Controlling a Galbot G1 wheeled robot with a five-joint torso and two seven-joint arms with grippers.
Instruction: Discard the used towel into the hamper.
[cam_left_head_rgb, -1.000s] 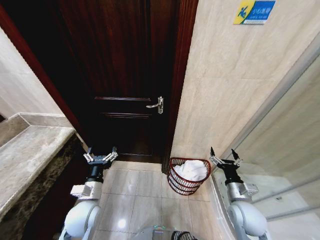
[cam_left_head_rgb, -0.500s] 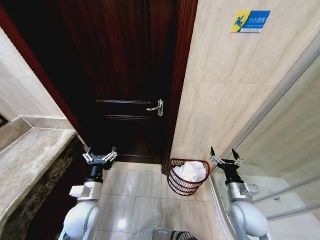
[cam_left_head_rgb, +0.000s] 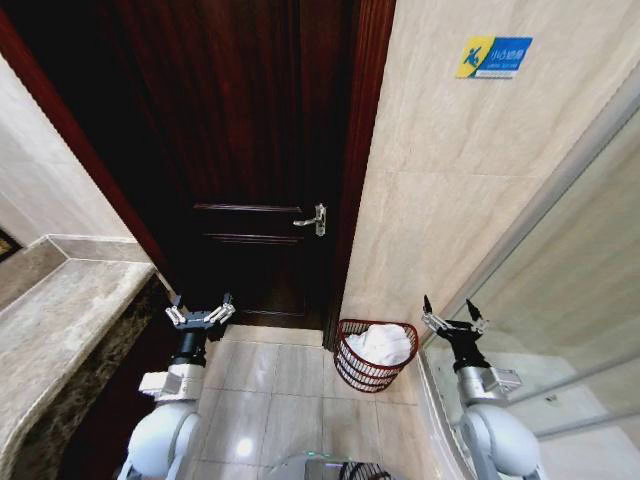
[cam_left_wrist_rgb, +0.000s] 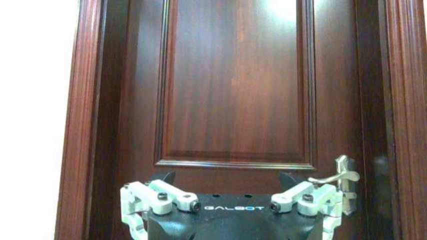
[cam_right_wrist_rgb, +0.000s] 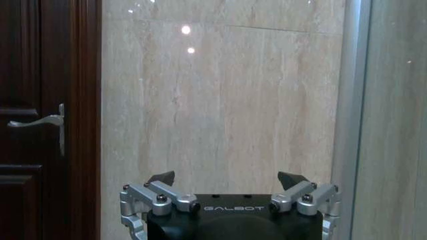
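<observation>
I'm looking down from the head camera at a tiled bathroom floor (cam_left_head_rgb: 270, 385) in front of a dark wooden door (cam_left_head_rgb: 250, 150). The hamper (cam_left_head_rgb: 372, 372) is sitting on the floor at about 5 o'clock from the door handle (cam_left_head_rgb: 312, 220), tucked against the door frame and the beige stone wall (cam_left_head_rgb: 450, 200). Inside it I'm seeing a white towel (cam_left_head_rgb: 380, 343) bunched up and filling most of the opening; how deep it sits in the hamper is hard to judge from here.

I'm holding the left claw (cam_left_head_rgb: 201, 314) raised and empty at roughly 9 o'clock from the hamper, well apart from it, its fingers spread wide. In the left wrist view the left claw (cam_left_wrist_rgb: 233, 204) is facing the door panel, with the silver handle (cam_left_wrist_rgb: 335, 180) showing just past one fingertip.

The right claw (cam_left_head_rgb: 453, 318) is hanging just beside the hamper at about 2 o'clock from it, also spread wide and carrying nothing, not touching the rim. In the right wrist view the right claw (cam_right_wrist_rgb: 230, 192) is pointing at the stone wall, the door and its handle (cam_right_wrist_rgb: 40, 122) off to one side.

A marble bench (cam_left_head_rgb: 60, 330) is running along the left side at 9 o'clock from the left arm, and a blue and yellow sign (cam_left_head_rgb: 495, 57) is hanging high on the wall at about 1 o'clock from the hamper.
</observation>
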